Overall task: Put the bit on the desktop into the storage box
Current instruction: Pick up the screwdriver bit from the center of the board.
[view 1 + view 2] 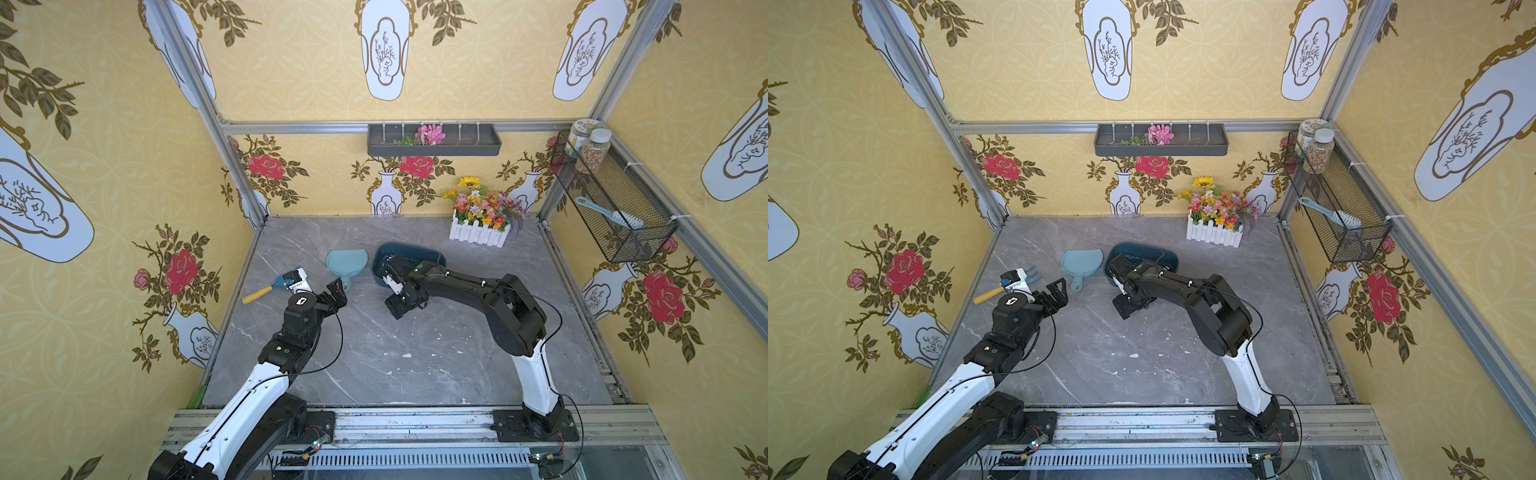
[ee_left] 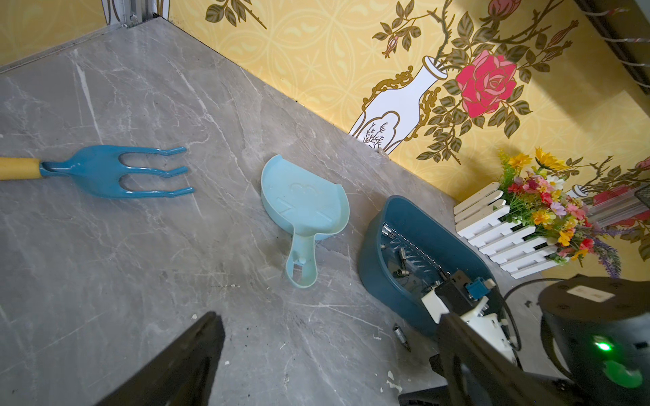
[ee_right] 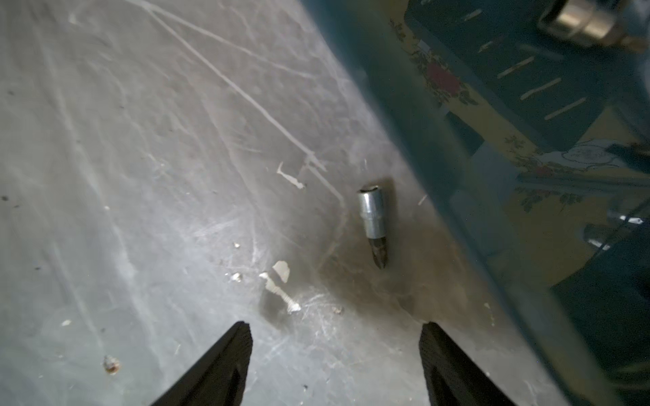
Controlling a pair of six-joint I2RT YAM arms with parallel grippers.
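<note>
Shows bit (image 3: 373, 225) lying on table (image 3: 140, 175) just beside storage box (image 3: 408, 105), outside it. Probably light, rigid, slick, apt to roll; best pinched across silver sleeve. Right tool (image 3: 334, 327) open, empty; left tool (image 2: 330, 316) likewise.

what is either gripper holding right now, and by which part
Nothing. The left gripper and right gripper are both open and empty. The bit lies untouched on the desktop, beside the box.
</note>
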